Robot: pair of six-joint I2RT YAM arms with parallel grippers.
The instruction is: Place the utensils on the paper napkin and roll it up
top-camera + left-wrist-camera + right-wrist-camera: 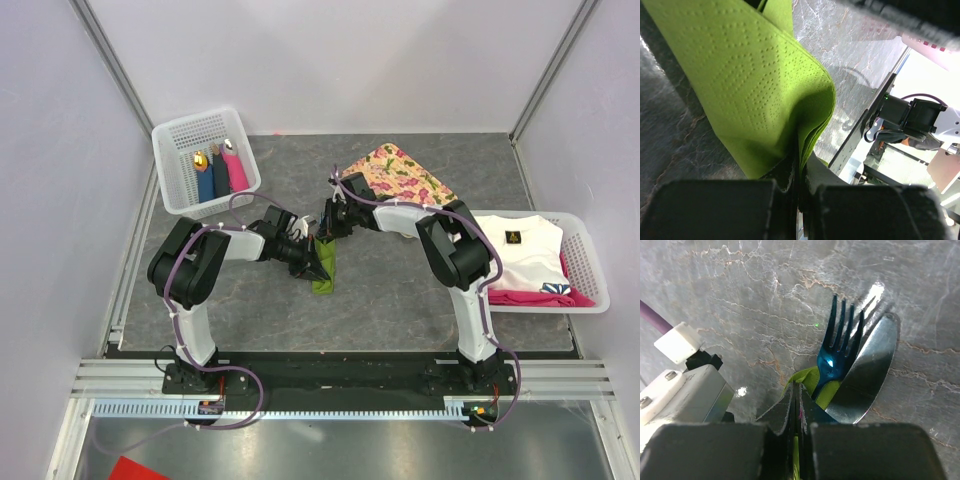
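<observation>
The olive-green paper napkin [324,272] lies mid-table as a narrow folded bundle. In the left wrist view it [755,75] hangs as a curved fold of several layers. My left gripper [308,258] [801,172] is shut on its edge. My right gripper [328,222] [799,392] is shut on the napkin's other end [812,380]. The blue fork [836,352] and a silvery utensil [866,375] stick out of the green fold just past the right fingers, lying on the table. The utensils are hidden in the top view.
A white basket [176,140] with dark blue and pink bundles stands at the back left. The floral tray [400,175] lies behind the right gripper. A white basket [592,262] with white and pink cloths stands at the right edge.
</observation>
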